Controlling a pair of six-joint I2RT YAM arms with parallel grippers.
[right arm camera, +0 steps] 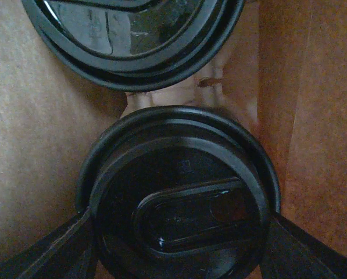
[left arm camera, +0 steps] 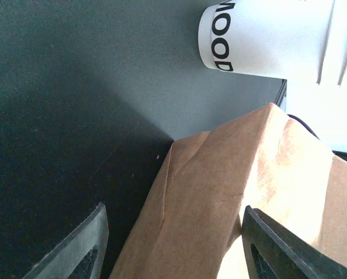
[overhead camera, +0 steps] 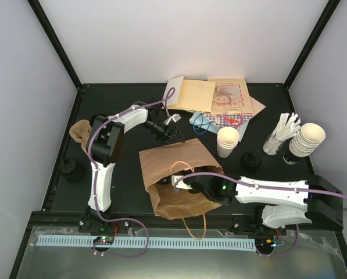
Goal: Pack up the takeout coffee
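Both fingers of the right gripper (right arm camera: pixel 182 216) sit against the black lid rim of the takeout coffee (right arm camera: pixel 179 192), clamping it from either side, deep inside the brown paper bag (overhead camera: pixel 173 160). A second lidded cup (right arm camera: pixel 132 35) is just beyond it in the same bag; can't tell if they touch. The left gripper (left arm camera: pixel 173 212) has its jaws spread wide, holding nothing, above the bag's far edge. A stack of lidless cream cups (left arm camera: pixel 260 38) printed MOOD stands on the black table (overhead camera: pixel 129 189) near the bag.
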